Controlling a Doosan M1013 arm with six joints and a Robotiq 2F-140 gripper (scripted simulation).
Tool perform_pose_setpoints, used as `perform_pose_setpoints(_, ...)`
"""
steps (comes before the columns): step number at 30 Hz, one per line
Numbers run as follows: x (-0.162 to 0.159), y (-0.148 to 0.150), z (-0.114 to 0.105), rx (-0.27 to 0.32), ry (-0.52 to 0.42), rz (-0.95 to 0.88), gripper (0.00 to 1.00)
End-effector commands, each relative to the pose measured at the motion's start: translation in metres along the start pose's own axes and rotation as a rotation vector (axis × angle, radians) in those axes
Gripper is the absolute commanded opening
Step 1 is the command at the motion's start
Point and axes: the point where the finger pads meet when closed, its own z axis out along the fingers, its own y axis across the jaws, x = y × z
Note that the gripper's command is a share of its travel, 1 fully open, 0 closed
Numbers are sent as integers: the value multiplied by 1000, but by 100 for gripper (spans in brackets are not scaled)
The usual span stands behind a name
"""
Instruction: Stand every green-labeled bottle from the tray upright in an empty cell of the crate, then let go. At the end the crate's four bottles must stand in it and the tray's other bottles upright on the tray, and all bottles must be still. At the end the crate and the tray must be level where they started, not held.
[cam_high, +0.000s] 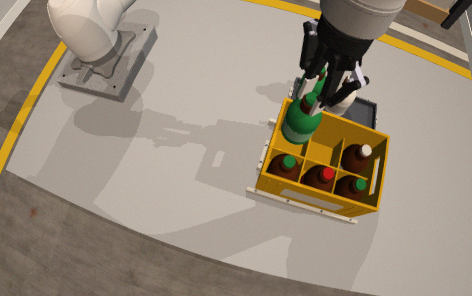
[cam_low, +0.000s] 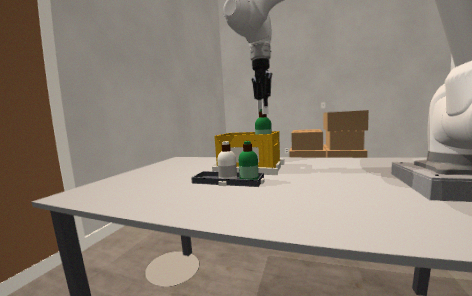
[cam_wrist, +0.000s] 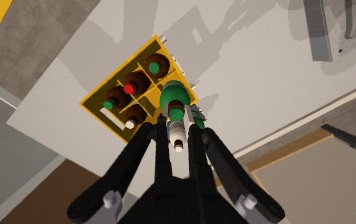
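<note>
My gripper is shut on the neck of a green-labeled bottle and holds it upright over the back left cell of the yellow crate. In the side view the held bottle hangs at about the crate's rim. The crate's front row holds three brown bottles, and a white-capped one stands in the back right cell. The back middle cell is empty. On the dark tray stand a white-labeled bottle and another green-labeled bottle, both upright.
The tray lies right behind the crate, partly hidden by my gripper. The arm's base plate sits at the table's far left. Cardboard boxes stand beyond the table. A yellow line runs on the floor past the table's edge.
</note>
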Motion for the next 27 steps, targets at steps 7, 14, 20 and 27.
perform_pose_setpoints(7, 2, -1, 14, -2, 3, -4, 0)
perform_pose_setpoints(14, 2, -1, 20, -2, 3, -4, 0)
perform_pose_setpoints(20, 2, -1, 23, -2, 3, -4, 0)
perform_pose_setpoints(27, 2, -1, 24, -2, 3, -4, 0)
